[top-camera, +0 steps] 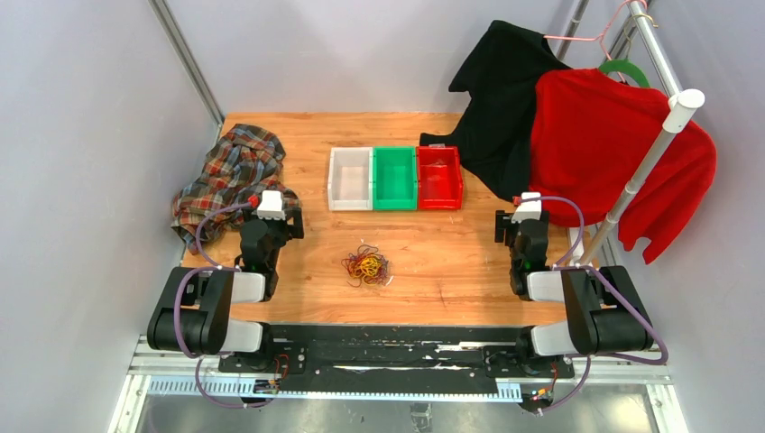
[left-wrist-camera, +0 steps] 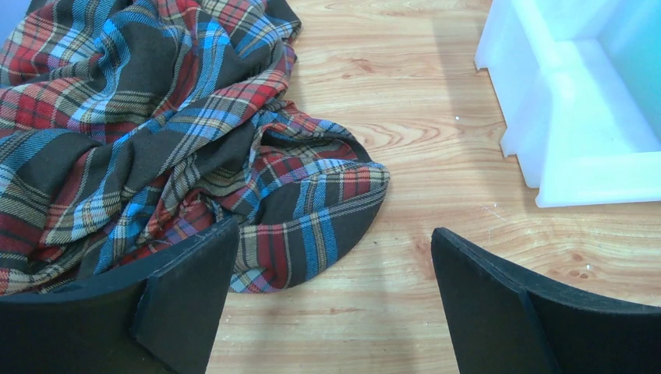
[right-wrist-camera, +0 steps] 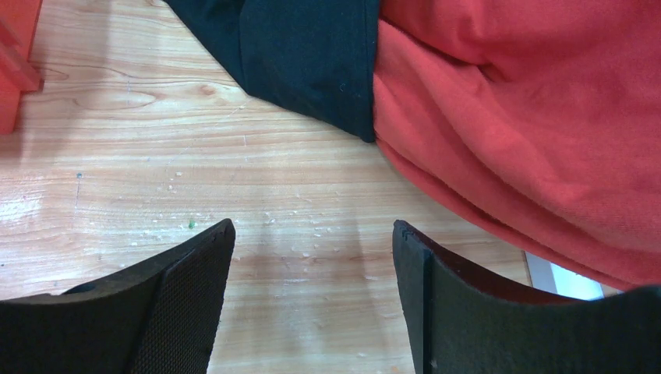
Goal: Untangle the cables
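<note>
Both my grippers are idle, nothing in either.

Cables [top-camera: 365, 267]: one small tangle on the table [top-camera: 451, 262], between my two arms and a bit nearer the left one. It sits on the near side of the bin row, roughly below the seam between the white bin [top-camera: 350, 179] and the green bin [top-camera: 394, 178]. Yellow-orange strands are in the middle, with darker red loops round the edge. It is well apart from both grippers, with only bare wood between. Neither wrist cam picks it up.

Left gripper [left-wrist-camera: 334, 238]: jaws spread wide over bare wood. The plaid cloth [left-wrist-camera: 156, 125] is bunched at the far-left corner, and its hem runs right up to my left finger in the wrist view. I can't tell whether they touch. A corner of the white bin is ahead on the right, clear of the fingers.

Right gripper [right-wrist-camera: 312, 230]: also spread, over wood with pale specks. The black garment [right-wrist-camera: 304, 54] hangs just ahead, overlapped by the red garment [right-wrist-camera: 530, 117], which drapes down near my right finger. Both hang from the rack [top-camera: 645, 167] at the right edge of the table. An edge of the red bin [right-wrist-camera: 15, 54] shows far left.
</note>
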You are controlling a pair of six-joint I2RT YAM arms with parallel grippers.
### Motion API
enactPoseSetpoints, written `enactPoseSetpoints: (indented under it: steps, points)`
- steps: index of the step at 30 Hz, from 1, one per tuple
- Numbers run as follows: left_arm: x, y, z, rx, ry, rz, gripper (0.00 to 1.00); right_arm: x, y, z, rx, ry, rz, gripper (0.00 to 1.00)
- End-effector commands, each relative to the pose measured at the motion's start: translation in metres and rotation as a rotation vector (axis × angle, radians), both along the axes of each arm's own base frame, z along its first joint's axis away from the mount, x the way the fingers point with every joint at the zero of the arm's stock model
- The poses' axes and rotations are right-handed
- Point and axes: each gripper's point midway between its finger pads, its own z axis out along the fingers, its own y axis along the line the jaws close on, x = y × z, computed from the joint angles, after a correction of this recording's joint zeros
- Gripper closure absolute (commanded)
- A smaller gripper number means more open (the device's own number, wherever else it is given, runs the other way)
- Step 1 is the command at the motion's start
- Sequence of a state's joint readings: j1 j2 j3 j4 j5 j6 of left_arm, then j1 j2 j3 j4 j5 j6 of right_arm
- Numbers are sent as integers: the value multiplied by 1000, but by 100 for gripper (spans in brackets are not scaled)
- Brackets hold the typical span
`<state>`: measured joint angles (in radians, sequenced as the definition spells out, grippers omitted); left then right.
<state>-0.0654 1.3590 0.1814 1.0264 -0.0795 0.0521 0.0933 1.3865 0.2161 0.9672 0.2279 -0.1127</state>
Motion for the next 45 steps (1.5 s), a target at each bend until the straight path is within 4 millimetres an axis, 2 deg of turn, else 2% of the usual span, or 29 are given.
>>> enactPoseSetpoints:
  steps: [1, 9, 10, 13, 16, 18, 20, 21, 23, 25, 28, 29, 32, 35, 37, 40, 45]
  points:
    - [7, 5, 14, -3, -49, 24, 2, 6, -4, 8, 9, -30, -13, 26]
    - [7, 4, 14, -2, -48, 21, 2, 8, -8, 11, 18, -41, -23, 26]
    - [6, 4, 14, 0, -50, 19, 2, 10, -9, 21, 11, -76, -30, 26]
    - [9, 3, 19, 6, -21, 12, 2, 12, -5, 47, -22, -35, -45, 26]
    - [13, -9, 28, 36, 93, -75, 2, 5, 7, 77, 93, -28, -54, 25]
    - [14, -23, 40, 74, 181, -181, 2, 4, 30, 97, 185, -61, 36, 25]
    - [4, -43, 43, 80, 304, -320, 2, 2, 53, 116, 221, -84, 121, 25]
    - [1, -52, 53, 74, 338, -387, 2, 1, 66, 123, 246, -86, 156, 25]
    - [-19, -74, 52, 24, 436, -529, 2, 0, 99, 130, 282, -49, 257, 25]
    - [-41, -95, 49, -48, 508, -663, 2, 2, 131, 128, 347, 7, 348, 25]
    - [-66, -119, 42, -128, 579, -769, 2, 3, 174, 129, 550, 47, 470, 25]
    - [-71, -125, 39, -119, 594, -786, 2, 5, 183, 132, 618, 37, 490, 25]
    - [-82, -139, 27, -83, 630, -819, 2, 11, 192, 146, 858, -12, 443, 25]
    - [-88, -153, 19, -95, 663, -848, 2, 6, 213, 145, 892, 33, 576, 24]
    - [-88, -160, 12, -107, 684, -847, 1, 9, 223, 132, 848, 131, 599, 24]
    - [-89, -168, -1, -133, 733, -849, 4, 4, 228, 107, 672, 272, 559, 24]
    - [-91, -174, -25, -155, 822, -859, 24, -14, 244, 111, 476, 202, 595, 32]
